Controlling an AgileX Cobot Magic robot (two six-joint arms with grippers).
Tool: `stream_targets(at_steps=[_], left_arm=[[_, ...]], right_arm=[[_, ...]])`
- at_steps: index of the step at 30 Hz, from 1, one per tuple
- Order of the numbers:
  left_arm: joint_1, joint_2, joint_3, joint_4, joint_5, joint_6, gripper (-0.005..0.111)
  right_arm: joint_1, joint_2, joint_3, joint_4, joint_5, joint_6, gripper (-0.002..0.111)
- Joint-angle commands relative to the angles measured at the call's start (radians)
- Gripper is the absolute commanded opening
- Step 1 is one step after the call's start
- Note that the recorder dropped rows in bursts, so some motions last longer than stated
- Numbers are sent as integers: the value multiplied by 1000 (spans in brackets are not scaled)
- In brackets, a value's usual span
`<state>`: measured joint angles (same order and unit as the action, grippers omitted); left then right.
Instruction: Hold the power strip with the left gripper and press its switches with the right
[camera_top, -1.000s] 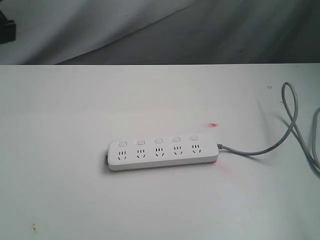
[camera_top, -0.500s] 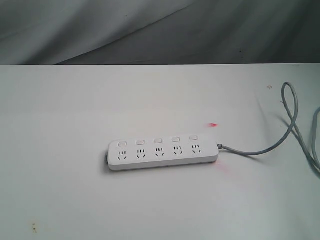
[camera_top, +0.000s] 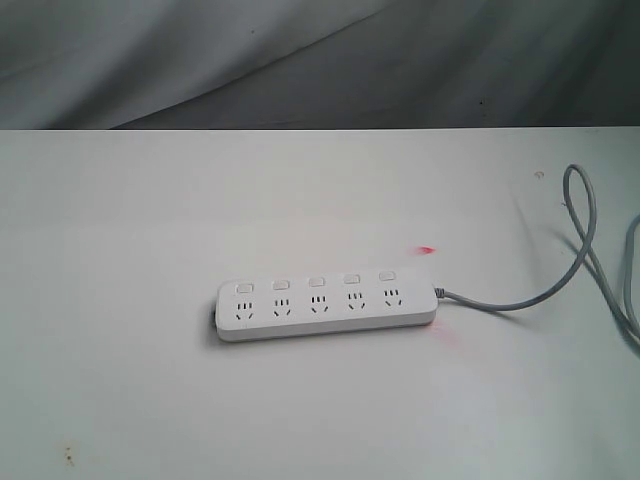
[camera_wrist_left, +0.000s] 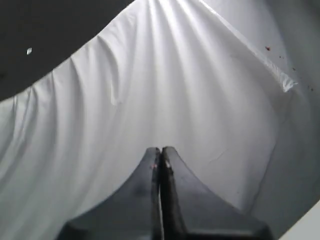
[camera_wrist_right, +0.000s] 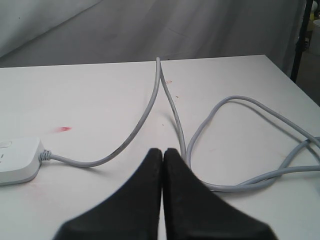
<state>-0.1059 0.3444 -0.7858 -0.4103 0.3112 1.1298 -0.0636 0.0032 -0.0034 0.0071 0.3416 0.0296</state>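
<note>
Strip (camera_top: 327, 308) lies flat on a white matte bench (camera_top: 150, 220), with grey creased cloth (camera_top: 300, 60) behind. It is a long white plastic bar with rounded ends, five socket groups and five small rectangular switches (camera_top: 316, 282) in a row. Its grey cord (camera_wrist_right: 150, 115) curves just ahead of the right pincer (camera_wrist_right: 162, 151); the strip end is well apart from it. Both pincers have their black fingers pressed together, empty. The left pincer (camera_wrist_left: 160, 150) faces folded cloth.

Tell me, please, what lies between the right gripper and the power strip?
In the right wrist view, only the grey cord, curving out of the power strip, crosses the bare table before the shut right gripper.
</note>
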Motion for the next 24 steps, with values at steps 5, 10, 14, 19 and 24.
stream_targets(at_steps=[5,10,14,19,24], left_arm=[[-4,-67,171,354,-15,-1136,0],[-4,-67,284,350,-24,-1202,0],[-4,-67,357,343,-24,-1200,0],[-4,-67,500,343,-78,-1176,0],[-4,-65,635,343,-165,-1180,0]], right_arm=[[-6,-3,3,3,-14,5,0],[-6,-3,3,6,-14,5,0],[-6,-3,3,6,-14,5,0],[-6,-3,3,6,-14,5,0],[-6,-3,3,2,-14,5,0]])
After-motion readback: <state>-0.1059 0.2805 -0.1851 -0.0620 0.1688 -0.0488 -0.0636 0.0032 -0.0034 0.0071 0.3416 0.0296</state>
